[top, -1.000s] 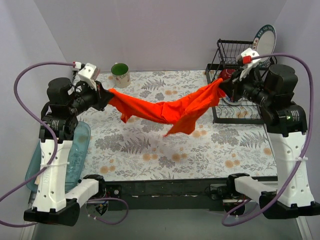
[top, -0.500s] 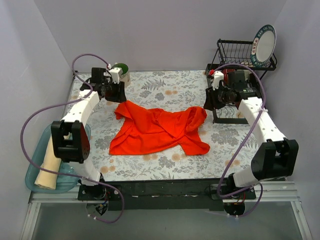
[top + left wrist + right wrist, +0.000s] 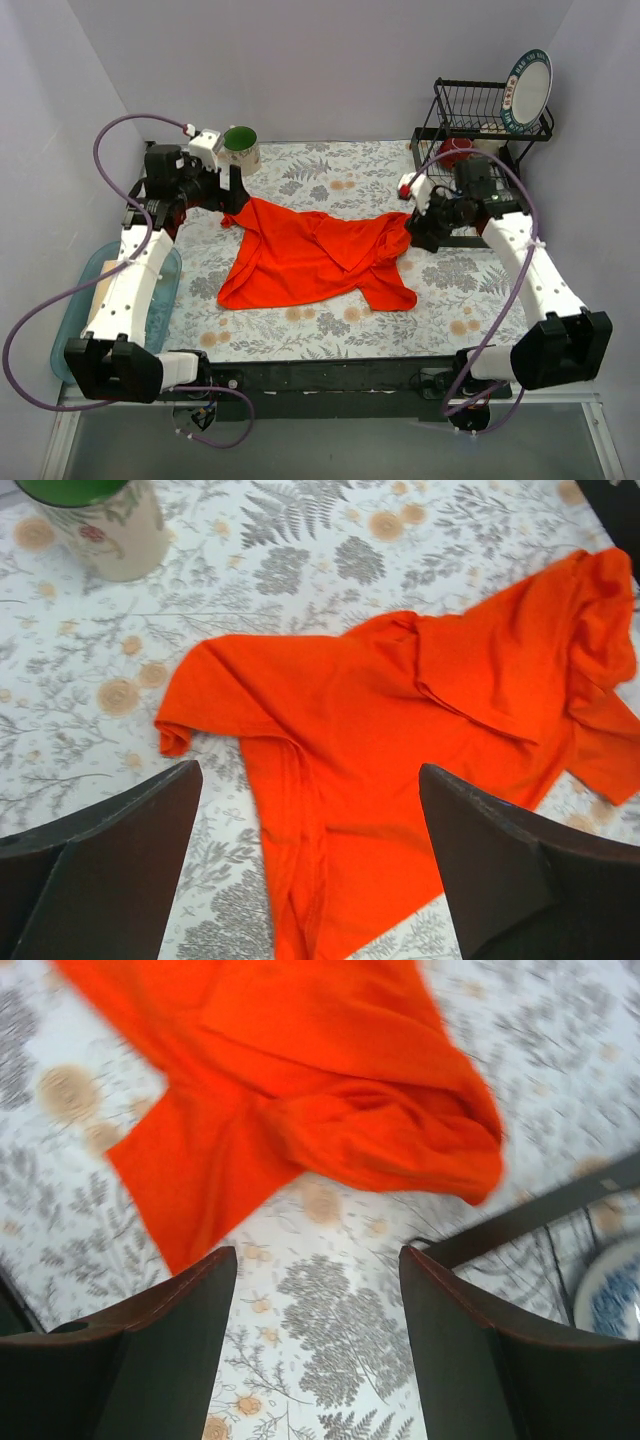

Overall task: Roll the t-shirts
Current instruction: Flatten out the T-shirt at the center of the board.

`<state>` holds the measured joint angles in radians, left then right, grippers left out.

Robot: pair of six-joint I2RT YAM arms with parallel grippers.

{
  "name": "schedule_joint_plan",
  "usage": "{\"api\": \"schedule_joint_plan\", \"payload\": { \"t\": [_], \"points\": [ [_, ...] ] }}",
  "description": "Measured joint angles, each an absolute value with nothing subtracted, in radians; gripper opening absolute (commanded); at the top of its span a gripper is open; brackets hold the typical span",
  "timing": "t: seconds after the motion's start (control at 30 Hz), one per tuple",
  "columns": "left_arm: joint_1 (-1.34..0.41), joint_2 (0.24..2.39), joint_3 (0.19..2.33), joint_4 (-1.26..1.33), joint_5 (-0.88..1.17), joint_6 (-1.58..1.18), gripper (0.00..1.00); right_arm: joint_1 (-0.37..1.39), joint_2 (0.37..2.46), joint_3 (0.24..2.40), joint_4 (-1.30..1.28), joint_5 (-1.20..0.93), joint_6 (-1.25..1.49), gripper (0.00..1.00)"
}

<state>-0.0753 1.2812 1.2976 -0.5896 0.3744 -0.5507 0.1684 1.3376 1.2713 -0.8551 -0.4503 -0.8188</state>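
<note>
The bright orange-red t-shirt point(image 3: 315, 255) lies crumpled on the flowered table, and neither gripper touches it. My left gripper point(image 3: 228, 190) hovers open above its far left corner. In the left wrist view the shirt point(image 3: 400, 710) spreads out below the open left gripper point(image 3: 308, 780). My right gripper point(image 3: 418, 228) hangs open just beyond the shirt's right sleeve. Under the open right gripper point(image 3: 315, 1260) lies bare tablecloth, with the bunched sleeve point(image 3: 380, 1130) ahead of it. A sliver of the pale cream t-shirt point(image 3: 98, 290) shows in the tray beside my left arm.
A green mug point(image 3: 240, 148) point(image 3: 100, 525) stands at the back left, close to the left gripper. A black dish rack point(image 3: 480, 110) with a plate point(image 3: 527, 90) fills the back right; its base bar point(image 3: 530, 1220) runs near the right fingers. A blue tray point(image 3: 160, 300) sits at the left edge.
Both grippers have opened and let go of the orange-red t-shirt. It was stretched between them in the air and now lies on the table. Both arms have shifted since.
</note>
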Motion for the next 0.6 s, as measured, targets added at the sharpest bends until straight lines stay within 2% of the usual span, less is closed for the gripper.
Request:
{"api": "schedule_joint_plan", "payload": {
  "t": [0.1,0.27,0.6],
  "points": [
    [-0.076,1.233,1.216,-0.607,0.432,-0.550,0.89,0.293,1.290,1.186,-0.887,-0.457,-0.901,0.67],
    [-0.076,1.288,1.138,-0.656,0.506,-0.563,0.89,0.459,1.335,1.147,-0.846,-0.440,-0.928,0.65],
    [-0.076,1.297,1.129,-0.698,0.485,-0.535,0.88,0.587,1.513,1.147,-0.672,-0.384,-0.969,0.50]
  ]
}}
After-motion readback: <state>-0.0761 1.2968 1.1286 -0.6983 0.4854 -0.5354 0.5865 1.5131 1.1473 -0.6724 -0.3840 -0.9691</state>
